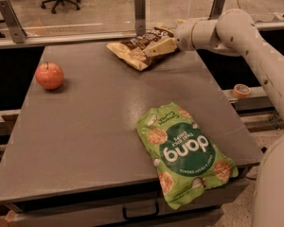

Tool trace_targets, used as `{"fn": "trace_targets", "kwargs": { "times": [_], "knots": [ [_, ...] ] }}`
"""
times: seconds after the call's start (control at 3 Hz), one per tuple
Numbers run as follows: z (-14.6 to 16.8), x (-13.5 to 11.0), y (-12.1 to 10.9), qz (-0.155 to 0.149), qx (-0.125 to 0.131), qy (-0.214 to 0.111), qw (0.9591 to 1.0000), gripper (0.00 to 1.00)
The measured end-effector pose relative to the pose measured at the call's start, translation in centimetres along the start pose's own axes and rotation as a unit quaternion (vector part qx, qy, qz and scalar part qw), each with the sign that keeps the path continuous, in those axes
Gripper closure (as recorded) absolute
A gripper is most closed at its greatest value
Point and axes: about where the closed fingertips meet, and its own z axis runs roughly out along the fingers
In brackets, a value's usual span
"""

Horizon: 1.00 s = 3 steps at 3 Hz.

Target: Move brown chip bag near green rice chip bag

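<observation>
The brown chip bag [134, 51] lies crinkled at the far edge of the grey table [94, 122], right of centre. My gripper [163, 44] reaches in from the right on the white arm and sits at the bag's right end, over it or touching it. The green rice chip bag [182, 150] lies flat at the table's front right corner, its lower end hanging over the front edge. The two bags are well apart, with bare table between them.
A red apple [49, 75] sits at the far left of the table. A glass barrier with metal posts [140, 11] runs behind the table's far edge. A tape roll [240, 90] lies on a ledge to the right. My arm [255, 46] spans the right side.
</observation>
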Motion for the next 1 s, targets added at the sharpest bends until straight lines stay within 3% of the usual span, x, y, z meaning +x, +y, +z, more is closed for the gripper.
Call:
{"fn": "trace_targets", "kwargs": {
  "times": [0.67,1.0],
  "knots": [
    [3.8,2.3,-2.6,0.018,0.034,0.061,0.9974,0.00],
    [4.4,3.5,-3.4,0.027,0.029,0.080,0.9960,0.18]
  ]
}}
